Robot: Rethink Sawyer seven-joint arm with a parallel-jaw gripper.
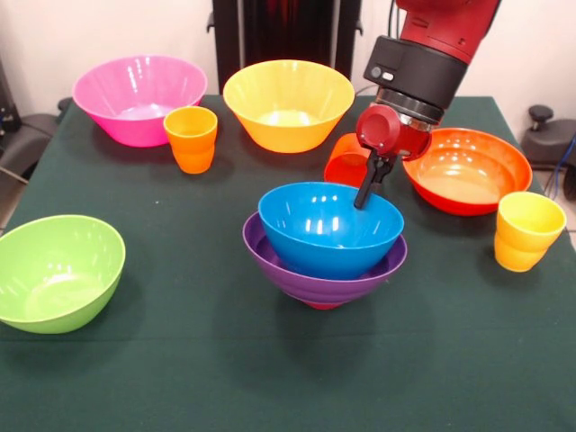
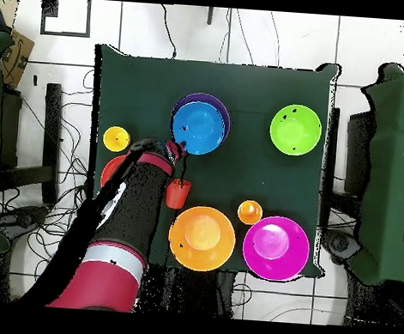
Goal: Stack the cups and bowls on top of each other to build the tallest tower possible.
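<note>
Six glossy plastic bowls and three cups sit on the dark green tabletop [image 1: 180, 360]. At centre, the blue bowl [image 1: 328, 229] nests in the wide purple bowl [image 1: 310, 270], with a small red base showing beneath: the tower. The pink bowl [image 1: 139, 97] stands far left, the yellow bowl [image 1: 288, 103] far centre, the orange-red bowl [image 1: 468, 171] right and the green bowl [image 1: 56, 270] near left; all look empty. The ribbed orange cup [image 1: 191, 138] stands by the pink bowl, the ribbed yellow cup [image 1: 526, 231] right, and the red-orange cup [image 1: 344, 160] lies tilted behind the arm. The end effector [image 1: 367, 189] dips inside the blue bowl's far rim; I cannot tell how far open it is.
</note>
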